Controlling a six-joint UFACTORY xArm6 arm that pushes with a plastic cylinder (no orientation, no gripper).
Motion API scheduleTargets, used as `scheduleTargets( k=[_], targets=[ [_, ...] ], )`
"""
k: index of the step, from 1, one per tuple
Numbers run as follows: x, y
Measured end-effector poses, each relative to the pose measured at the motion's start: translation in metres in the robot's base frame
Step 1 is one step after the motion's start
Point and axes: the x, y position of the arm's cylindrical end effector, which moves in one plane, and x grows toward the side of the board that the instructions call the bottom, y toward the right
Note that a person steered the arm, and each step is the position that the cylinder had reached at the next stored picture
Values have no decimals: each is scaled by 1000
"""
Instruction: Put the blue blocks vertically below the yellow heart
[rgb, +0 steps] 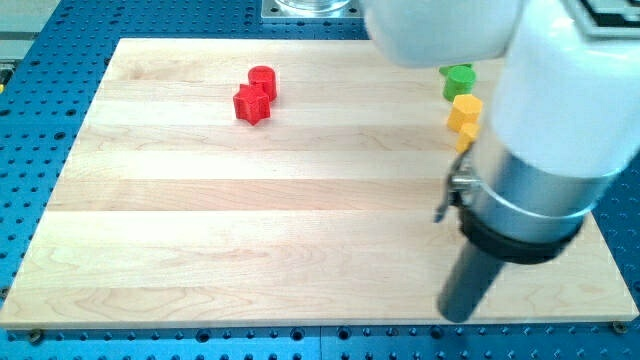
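No blue block shows in the camera view; the white arm (560, 90) covers the board's right side. A yellow block (464, 110) lies at the upper right, partly behind the arm, and its shape is unclear. A second bit of yellow (463, 141) peeks out just below it. My tip (461, 317) is at the lower right, near the board's bottom edge, well below the yellow blocks and touching no visible block.
A green block (459, 78) sits just above the yellow one. A red cylinder (264, 80) and a red star (251, 105) touch each other at the upper left. The wooden board (250, 230) lies on a blue perforated table (40, 100).
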Motion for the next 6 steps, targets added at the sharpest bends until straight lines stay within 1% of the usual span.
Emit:
scheduleTargets(
  k=[1, 2, 3, 5, 6],
  targets=[
    [0, 40],
    [-35, 45],
    [-57, 42],
    [-58, 42],
    [-58, 71]
  ],
)
